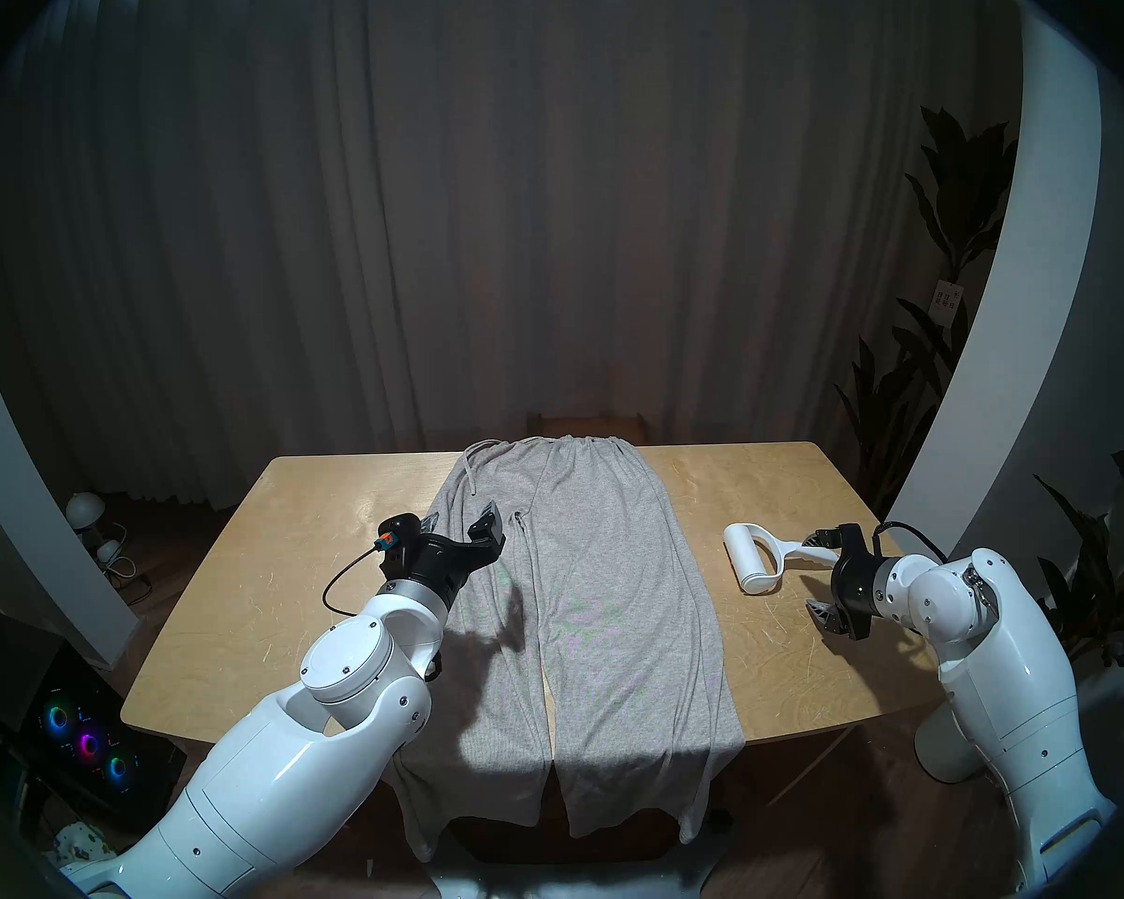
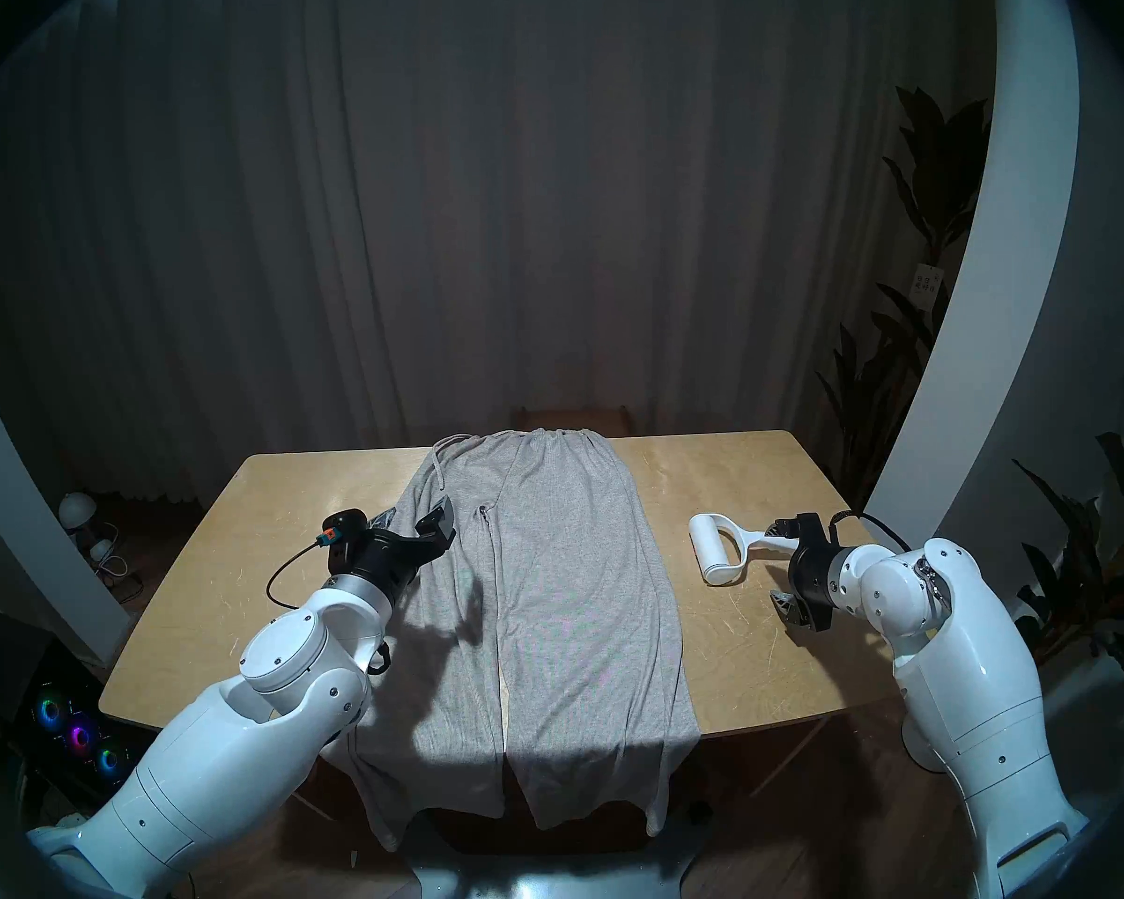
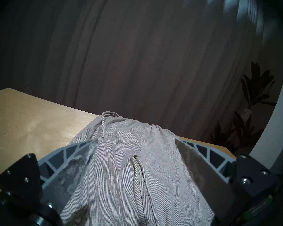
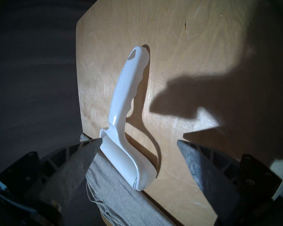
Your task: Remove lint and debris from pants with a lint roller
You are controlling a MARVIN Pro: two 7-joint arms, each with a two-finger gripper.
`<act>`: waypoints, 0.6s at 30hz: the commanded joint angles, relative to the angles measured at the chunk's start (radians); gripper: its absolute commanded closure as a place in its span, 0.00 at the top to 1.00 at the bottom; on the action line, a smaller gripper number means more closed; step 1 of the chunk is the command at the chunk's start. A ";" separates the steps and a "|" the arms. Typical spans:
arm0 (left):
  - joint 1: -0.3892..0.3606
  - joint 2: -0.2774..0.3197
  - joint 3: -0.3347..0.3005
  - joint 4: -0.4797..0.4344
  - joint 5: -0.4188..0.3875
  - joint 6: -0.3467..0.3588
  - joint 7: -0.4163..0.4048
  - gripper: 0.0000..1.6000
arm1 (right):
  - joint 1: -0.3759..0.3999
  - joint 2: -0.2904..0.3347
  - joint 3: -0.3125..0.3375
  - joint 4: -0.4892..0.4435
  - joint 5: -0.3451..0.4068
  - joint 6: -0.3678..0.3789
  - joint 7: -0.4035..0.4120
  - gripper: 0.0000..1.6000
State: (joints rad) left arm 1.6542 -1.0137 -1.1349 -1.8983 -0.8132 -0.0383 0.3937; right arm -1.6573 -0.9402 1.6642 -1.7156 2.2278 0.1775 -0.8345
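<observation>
The light grey ribbed pants [image 1: 585, 586] lie flat along the middle of the table, waist at the far edge and legs hanging over the near edge. A grey cord [image 3: 103, 127] lies near the waist. The white lint roller [image 1: 757, 557] lies on the table right of the pants, handle pointing right. My right gripper [image 1: 817, 576] is open at the handle's end, with one finger beside the handle. My left gripper [image 1: 459, 521] is open and empty above the pants' left edge. I cannot make out the lint and debris in any view.
The wooden table [image 1: 326, 586] has bare wood on both sides of the pants. A chair back [image 1: 585, 424] stands behind the far edge. Plants [image 1: 936, 372] stand at the right. A small lamp [image 1: 86, 512] and a computer with lit fans [image 1: 86, 742] sit on the floor at the left.
</observation>
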 commanded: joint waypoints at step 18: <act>-0.031 0.071 -0.089 0.039 0.047 -0.023 -0.005 1.00 | 0.226 0.132 -0.159 -0.161 -0.383 0.092 0.160 1.00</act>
State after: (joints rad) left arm 1.6485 -0.9657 -1.1929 -1.8756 -0.7893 -0.0492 0.3823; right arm -1.5372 -0.8303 1.5772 -1.8843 1.9611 0.2463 -0.7561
